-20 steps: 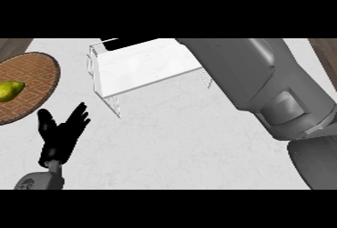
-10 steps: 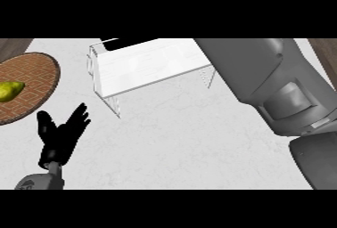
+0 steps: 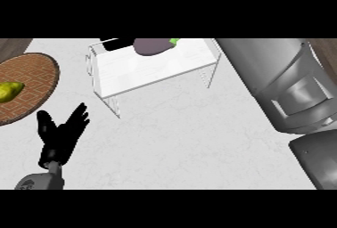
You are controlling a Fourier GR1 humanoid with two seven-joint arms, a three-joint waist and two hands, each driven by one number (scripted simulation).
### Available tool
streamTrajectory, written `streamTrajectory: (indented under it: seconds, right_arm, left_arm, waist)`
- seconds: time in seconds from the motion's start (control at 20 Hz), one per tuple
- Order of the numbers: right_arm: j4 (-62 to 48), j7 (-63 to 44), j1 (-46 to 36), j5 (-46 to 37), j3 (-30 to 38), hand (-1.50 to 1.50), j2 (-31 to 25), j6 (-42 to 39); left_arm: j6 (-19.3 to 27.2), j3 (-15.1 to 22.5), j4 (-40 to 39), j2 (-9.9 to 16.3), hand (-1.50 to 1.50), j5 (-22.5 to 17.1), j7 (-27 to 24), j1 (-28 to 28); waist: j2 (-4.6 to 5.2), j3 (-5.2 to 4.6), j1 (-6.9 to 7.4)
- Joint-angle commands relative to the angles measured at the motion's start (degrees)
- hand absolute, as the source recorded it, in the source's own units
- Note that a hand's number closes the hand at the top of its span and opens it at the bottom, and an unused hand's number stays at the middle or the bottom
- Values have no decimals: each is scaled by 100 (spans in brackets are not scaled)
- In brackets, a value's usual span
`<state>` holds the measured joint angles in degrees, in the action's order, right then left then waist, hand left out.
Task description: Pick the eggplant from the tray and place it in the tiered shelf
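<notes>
Eggplant, dark purple with green stem [image 3: 153, 46], lies crosswise on the clear tiered shelf [image 3: 158, 71] at the worktop's far edge; my right hand is hidden, my black left hand [image 3: 60, 136] rests open.

Bright, even light; soft shadows; no glare.

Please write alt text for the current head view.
An eggplant lies on the tiered shelf. The open left hand rests at lower left near a woven tray holding a yellow-green fruit.
</notes>
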<state>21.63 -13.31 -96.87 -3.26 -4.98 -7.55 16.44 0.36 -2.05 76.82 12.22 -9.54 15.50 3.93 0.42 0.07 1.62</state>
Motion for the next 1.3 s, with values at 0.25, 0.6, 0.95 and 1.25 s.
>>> streamTrajectory:
  seconds: [0.25, 0.6, 0.95, 1.25]
  right_arm:
    - [197, 147, 79, 503, 871, -150, -291, 785]
    - [16, -132, 89, 346, 1052, -150, -1162, 1262]
    - [175, 188, 841, 812, 1619, -150, -2073, 458]
    - [539, 105, 1280, 1031, 1737, -150, -2404, -429]
  left_arm:
    - [26, -102, -102, 49, 0, 31, 83, 114]
    - [72, -104, 54, -25, 0, -34, 322, 129]
    - [72, 91, 180, -220, 0, 137, -25, -289]
    - [97, -86, 80, -117, 0, 111, 123, -67]
  waist:
    - [-7, -12, -66]
    - [-28, -9, -127]
    - [-18, -5, -91]
    - [-36, -6, -132]
